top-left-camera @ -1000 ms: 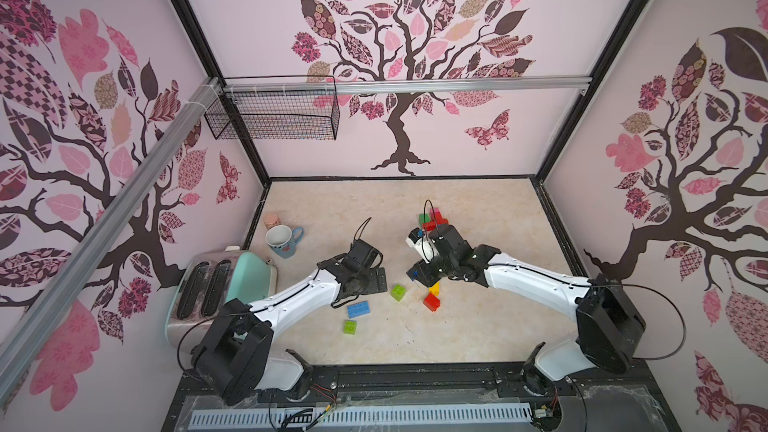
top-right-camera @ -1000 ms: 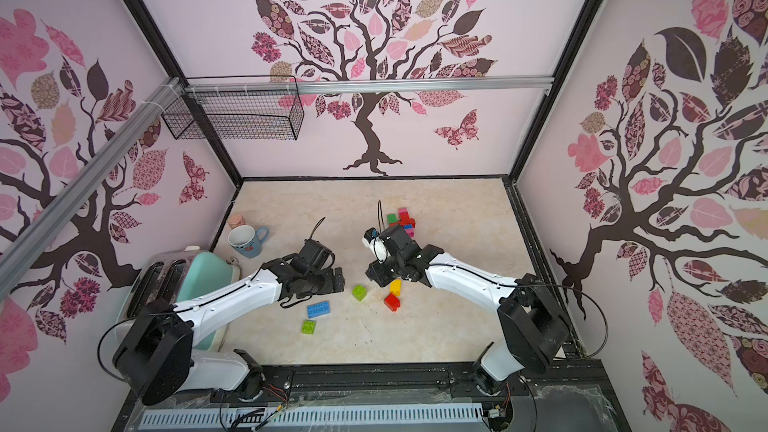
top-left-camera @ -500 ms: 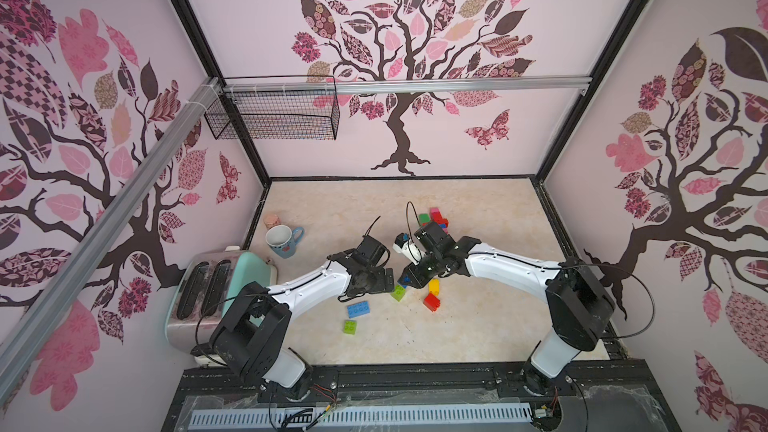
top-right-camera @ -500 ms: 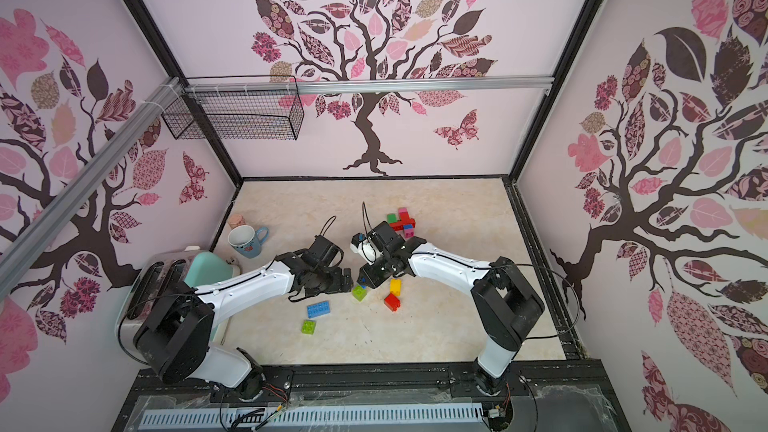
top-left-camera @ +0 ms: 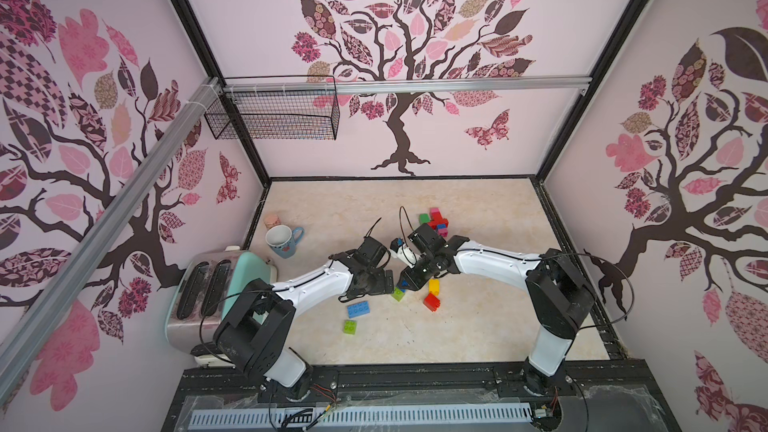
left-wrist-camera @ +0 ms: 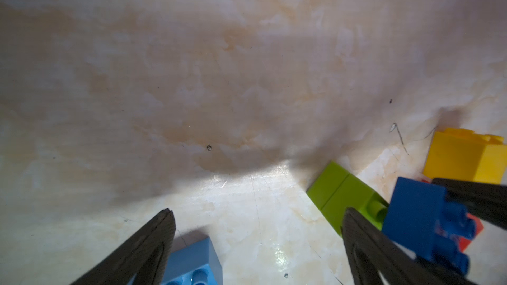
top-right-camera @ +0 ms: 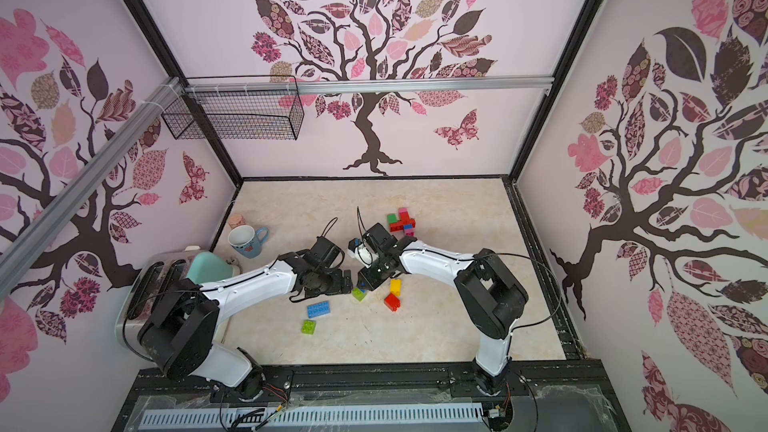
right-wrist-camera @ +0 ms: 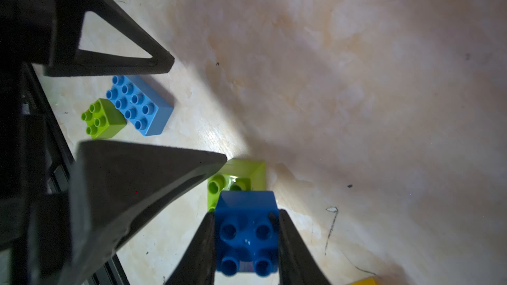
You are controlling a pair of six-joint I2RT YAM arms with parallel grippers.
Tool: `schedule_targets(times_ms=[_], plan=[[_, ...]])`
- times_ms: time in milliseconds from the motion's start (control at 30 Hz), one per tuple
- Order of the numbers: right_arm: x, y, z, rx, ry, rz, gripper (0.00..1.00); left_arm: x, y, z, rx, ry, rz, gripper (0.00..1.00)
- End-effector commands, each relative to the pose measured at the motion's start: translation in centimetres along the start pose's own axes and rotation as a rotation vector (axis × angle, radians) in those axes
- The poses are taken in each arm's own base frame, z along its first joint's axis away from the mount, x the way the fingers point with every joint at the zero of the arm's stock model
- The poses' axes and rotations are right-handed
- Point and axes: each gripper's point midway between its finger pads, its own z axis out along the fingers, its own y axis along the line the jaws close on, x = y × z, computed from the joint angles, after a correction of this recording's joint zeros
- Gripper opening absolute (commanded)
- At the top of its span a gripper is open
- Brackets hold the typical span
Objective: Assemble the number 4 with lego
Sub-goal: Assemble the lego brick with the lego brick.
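The step in hand looks like sticking one brick onto another. The right end effector [right-wrist-camera: 245, 215] is clamped on a dark blue brick [right-wrist-camera: 245, 231], a small square one, with its bumps facing the wrist camera. Just under it, on the bench [top-left-camera: 478, 218], sits a lime brick [right-wrist-camera: 241, 172], and its bumps point up at the blue one. The blue brick hides part of those bumps, so I cannot tell if the two touch yet or are a tiny bit apart. The left end effector [left-wrist-camera: 258, 213] is wide apart and holds nothing. One side of it sits just beside the lime brick, maybe to stop it from sliding. A yellow brick [left-wrist-camera: 463, 154] and a red brick [top-left-camera: 432, 301] lie near on the bench. A long light blue brick [right-wrist-camera: 140, 105] and a second small lime brick [right-wrist-camera: 103, 117] lie close together a bit further off. A joined bunch of bricks [top-left-camera: 434, 220], red, pink and green, sits at the far side of the bench, well apart from all this. It does not look like a 4 yet, so I think lots of the work is left. Next, the blue brick needs to line up square over the lime bumps and get pushed down firmly. The lime brick needs to be held steady, or it may tip or slip away.
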Motion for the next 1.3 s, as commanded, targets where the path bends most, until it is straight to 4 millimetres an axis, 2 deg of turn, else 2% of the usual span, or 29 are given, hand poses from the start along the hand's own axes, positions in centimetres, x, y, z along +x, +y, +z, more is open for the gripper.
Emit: schedule_targets(times_ms=[0,267,467,600,700,833,1033,1267], plan=[[1.1,-0.2,1.0,0.018,0.057,-0.008,0.0,-0.2,0.0,0.1,-0.009,0.001,0.009,0.98],[2.5,-1.3,1.6,0.106,0.109,-0.02,0.0,0.0,0.2,0.5,-0.017,0.012,0.006,0.98],[5.1,-1.4,2.3,0.174,0.198,-0.052,0.0,0.0,0.3,0.5,-0.022,0.011,0.007,0.98],[6.8,-2.7,1.9,0.304,0.248,-0.053,0.0,-0.3,0.7,0.0,-0.029,-0.008,-0.005,0.98],[7.5,-4.7,0.9,0.467,0.273,-0.051,0.0,-0.6,0.9,-0.7,-0.026,-0.031,-0.018,0.98],[7.7,-5.9,-0.2,0.566,0.255,-0.004,0.0,-1.0,1.3,-1.5,-0.027,-0.064,-0.032,0.98],[6.5,-3.6,-0.2,0.455,0.165,0.075,0.0,-1.4,2.0,-2.3,-0.038,-0.106,-0.042,0.98],[6.1,-4.7,-0.8,0.54,0.139,0.154,0.0,-1.8,2.6,-3.2,-0.044,-0.15,-0.051,0.98]])
